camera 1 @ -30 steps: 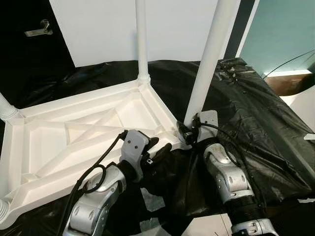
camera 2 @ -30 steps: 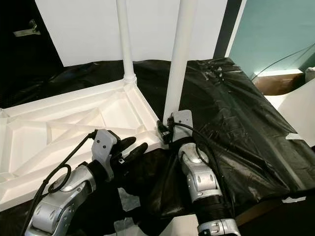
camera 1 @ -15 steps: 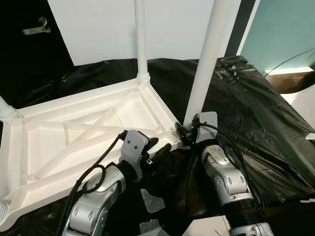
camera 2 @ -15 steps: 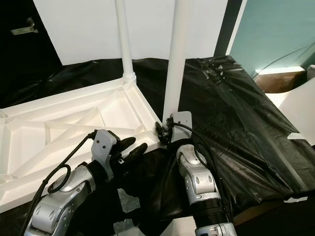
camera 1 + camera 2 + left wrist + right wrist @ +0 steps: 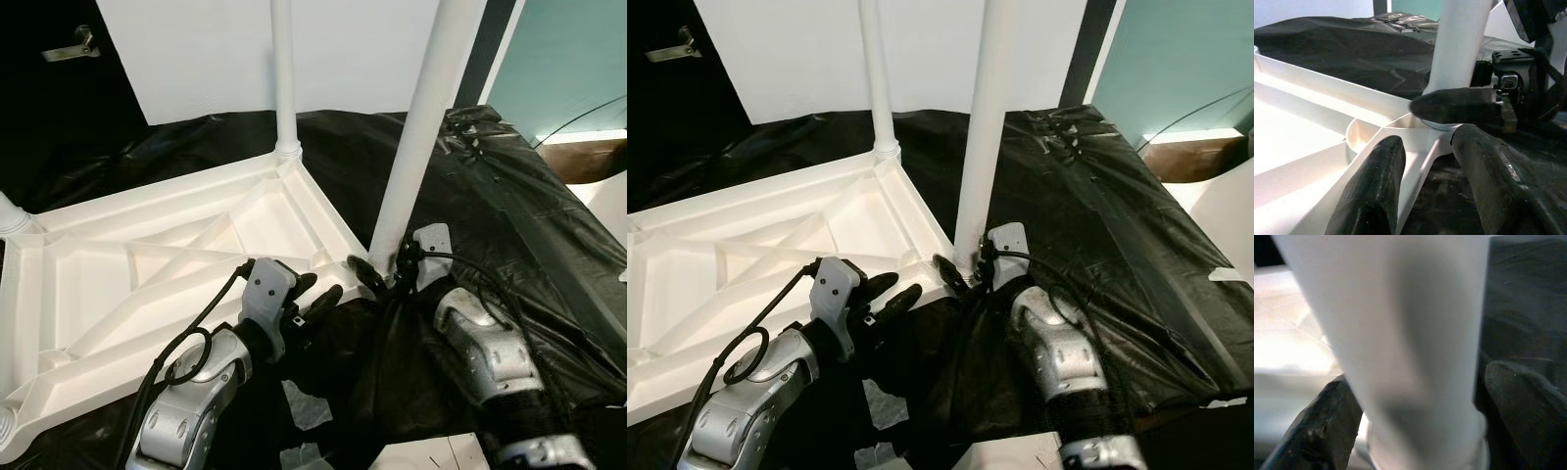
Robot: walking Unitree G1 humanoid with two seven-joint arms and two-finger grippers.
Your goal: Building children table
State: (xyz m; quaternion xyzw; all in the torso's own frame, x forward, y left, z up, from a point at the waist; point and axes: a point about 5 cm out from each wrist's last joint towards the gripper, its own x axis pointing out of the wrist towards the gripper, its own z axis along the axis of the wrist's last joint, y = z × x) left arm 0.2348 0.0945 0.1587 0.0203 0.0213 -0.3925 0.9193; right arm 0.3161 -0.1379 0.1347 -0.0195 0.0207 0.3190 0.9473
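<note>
Inverted white tabletop point(image 5: 147, 264) lies centre-left on black sheeting point(image 5: 509, 196); several legs stand seated. Right gripper point(image 5: 384, 274), jaws straddling the near-corner leg point(image 5: 421, 137) at its base, grip uncertain. Left gripper point(image 5: 318, 294) rests jaws parted, holding nothing; seating likely remains.

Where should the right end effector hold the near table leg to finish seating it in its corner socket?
Low on the near leg, just above its collar at the corner socket, coming from the robot's side as the right end effector does now, a finger on each side of it. The round, near-upright shaft suits a straddling pinch there. The left end effector straddles the upturned tabletop's rim nearby.
</note>
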